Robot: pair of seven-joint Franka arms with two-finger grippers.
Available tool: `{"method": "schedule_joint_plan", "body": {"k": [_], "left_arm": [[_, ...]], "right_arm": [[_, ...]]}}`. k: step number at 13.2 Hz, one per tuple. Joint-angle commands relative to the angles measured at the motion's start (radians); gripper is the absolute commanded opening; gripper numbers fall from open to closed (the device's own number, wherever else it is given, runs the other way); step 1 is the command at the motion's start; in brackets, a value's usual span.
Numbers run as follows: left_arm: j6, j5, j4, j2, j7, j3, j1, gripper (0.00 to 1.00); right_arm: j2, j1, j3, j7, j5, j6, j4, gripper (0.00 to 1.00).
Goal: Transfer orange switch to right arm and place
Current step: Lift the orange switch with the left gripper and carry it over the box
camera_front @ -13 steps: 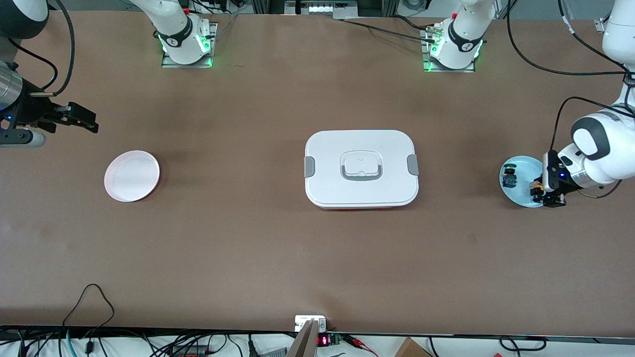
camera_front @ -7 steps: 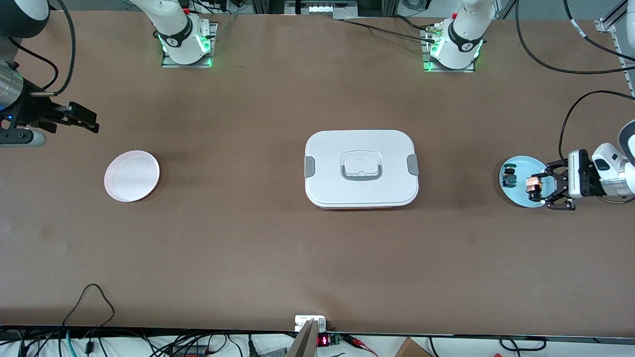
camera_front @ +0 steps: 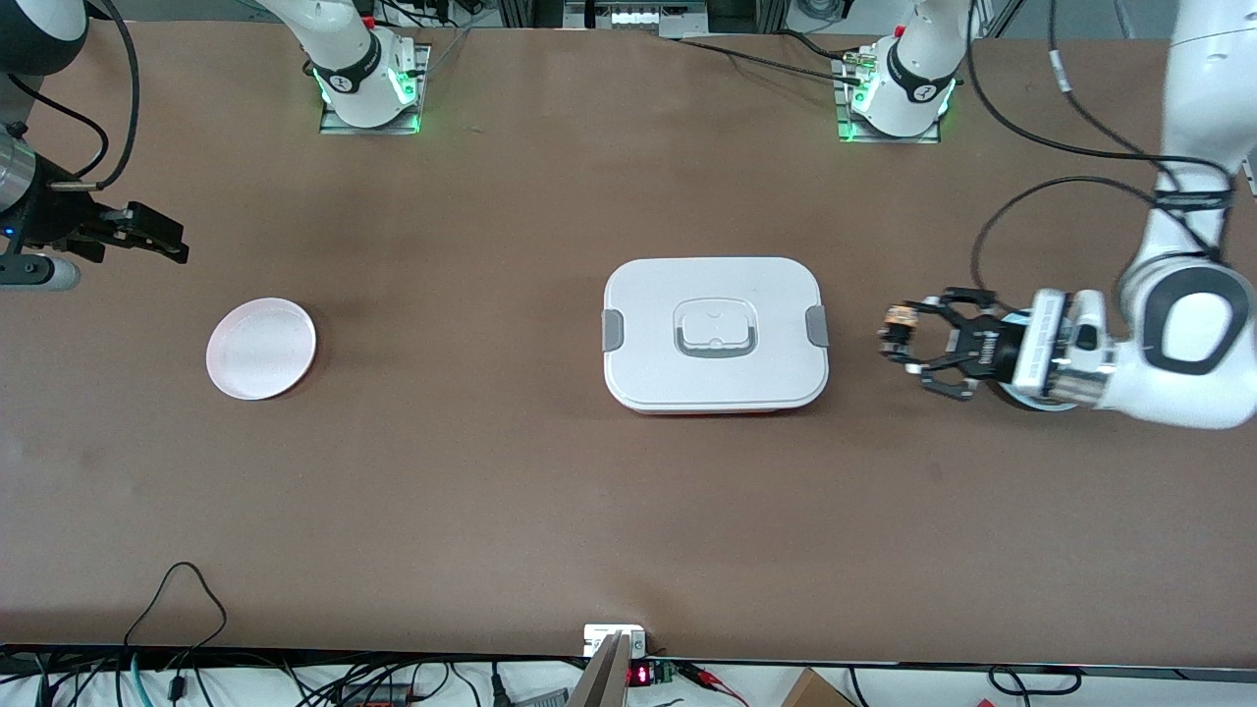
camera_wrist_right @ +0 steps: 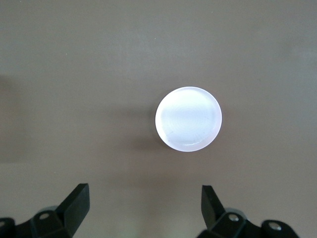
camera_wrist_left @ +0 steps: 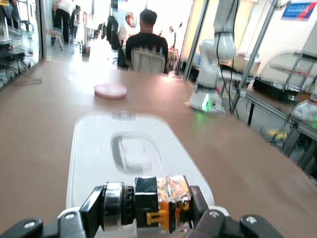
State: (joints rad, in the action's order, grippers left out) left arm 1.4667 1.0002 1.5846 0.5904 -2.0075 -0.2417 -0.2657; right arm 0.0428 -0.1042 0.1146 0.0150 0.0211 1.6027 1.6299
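Note:
The orange switch (camera_front: 895, 318) is clamped end to end in my left gripper (camera_front: 892, 336), which is shut on it in the air over the bare table, between the white box (camera_front: 715, 285) and the left arm's end. In the left wrist view the switch (camera_wrist_left: 161, 201) lies crosswise between the black fingers (camera_wrist_left: 97, 207), metal ring at one end and orange block at the other. My right gripper (camera_front: 157, 239) hangs open and empty at the right arm's end, over the table beside the pink plate (camera_front: 261, 348). Seen from the right wrist, that gripper (camera_wrist_right: 145, 193) frames the pink plate on the table.
The closed white box with grey latches fills the table's middle, directly ahead of the left gripper in the left wrist view (camera_wrist_left: 94, 158). The pink plate (camera_wrist_right: 188, 119) is empty. Cables (camera_front: 1041, 187) trail from the left arm.
The left gripper has lifted the orange switch off the blue plate and carried it toward the white box, its wrist turning level. The right gripper has barely moved.

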Motion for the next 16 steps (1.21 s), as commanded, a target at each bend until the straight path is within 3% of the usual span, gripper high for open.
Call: {"method": "schedule_joint_plan", "body": {"k": [1, 4, 6, 9, 11, 14, 16], "left_arm": [[0.038, 0.138, -0.025, -0.001, 0.067, 0.005, 0.119, 0.0], [0.163, 0.328, -0.02, -0.012, 0.102, -0.008, 0.276, 0.0], [0.332, 0.447, -0.017, -0.021, 0.142, -0.043, 0.367, 0.0], [0.707, 0.61, -0.025, -0.03, 0.197, -0.174, 0.476, 0.0], [0.873, 0.786, -0.034, -0.03, 0.21, -0.247, 0.54, 0.0], [0.914, 0.917, -0.037, -0.047, 0.199, -0.258, 0.608, 0.0], [0.942, 0.92, -0.038, -0.053, 0.199, -0.275, 0.615, 0.03]], "right_arm": [[0.003, -0.005, -0.004, -0.009, -0.021, -0.026, -0.024, 1.0], [0.018, -0.003, -0.006, -0.009, -0.157, -0.026, -0.022, 1.0], [0.034, -0.003, -0.006, 0.005, -0.248, -0.03, -0.018, 1.0], [0.057, -0.005, -0.006, 0.023, -0.389, -0.055, -0.016, 1.0], [0.101, -0.003, -0.007, 0.023, -0.487, -0.073, -0.015, 1.0], [0.178, 0.018, -0.003, 0.052, -0.767, -0.119, -0.013, 1.0], [0.181, 0.017, -0.004, 0.054, -0.861, -0.122, 0.01, 1.0]]}}
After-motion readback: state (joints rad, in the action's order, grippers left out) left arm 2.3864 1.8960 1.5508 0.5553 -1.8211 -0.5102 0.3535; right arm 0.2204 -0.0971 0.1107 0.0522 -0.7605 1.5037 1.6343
